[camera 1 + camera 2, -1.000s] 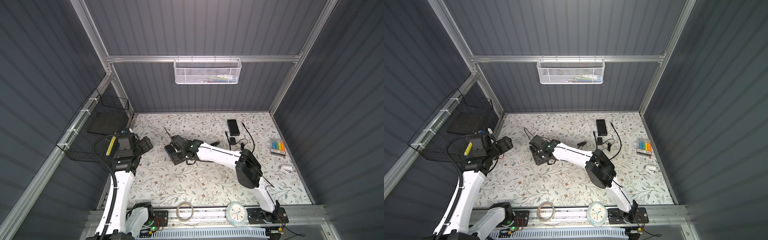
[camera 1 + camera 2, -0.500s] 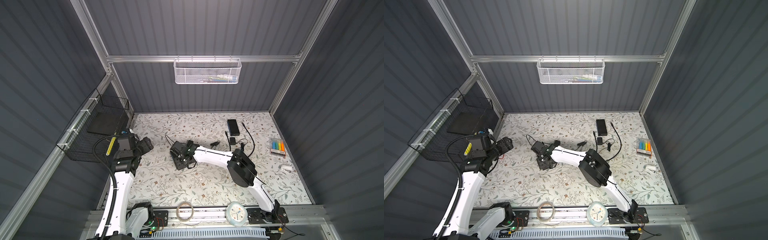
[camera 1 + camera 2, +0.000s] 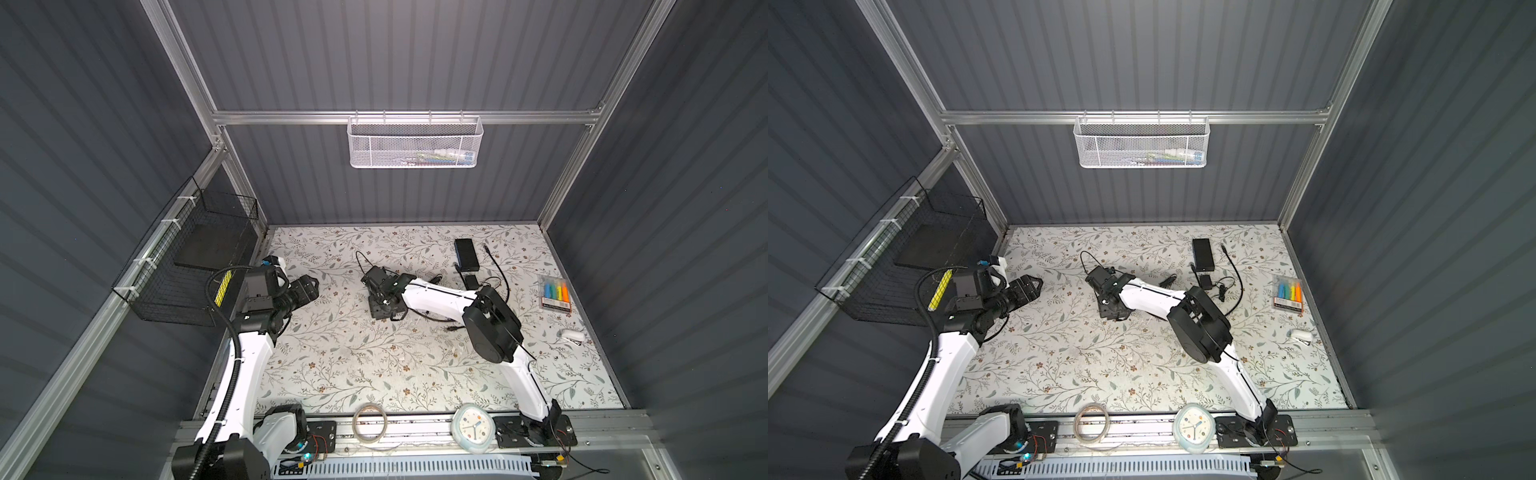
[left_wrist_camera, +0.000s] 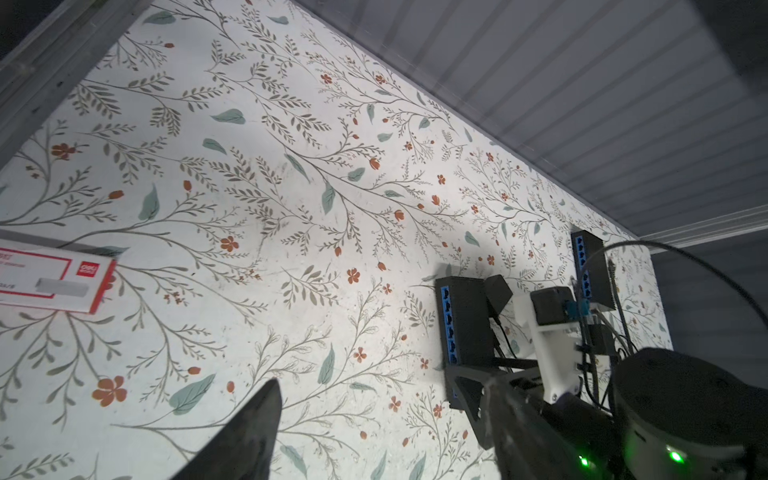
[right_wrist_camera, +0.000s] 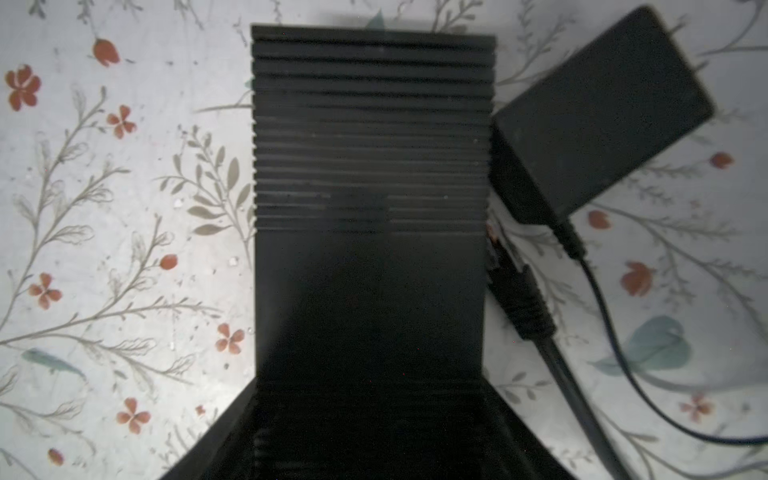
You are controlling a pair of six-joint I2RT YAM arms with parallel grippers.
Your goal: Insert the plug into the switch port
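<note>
**Plug beside the switch, right claw on the switch**

Midway across the floral-print worktop, the right claw grips the narrow width of the black ribbed rectangular switch. Its long axis runs roughly far edge to near edge, with the blue ports facing the left edge. The left claw hangs wide and empty by that edge, well apart. The black barrel plug lies just beside the switch's opposite side, slanted, tip toward it, nearer the right arm, which looks occupied.

Black ribbed switch lies flat on floral mat; black plug seemingly touches its side.
</note>
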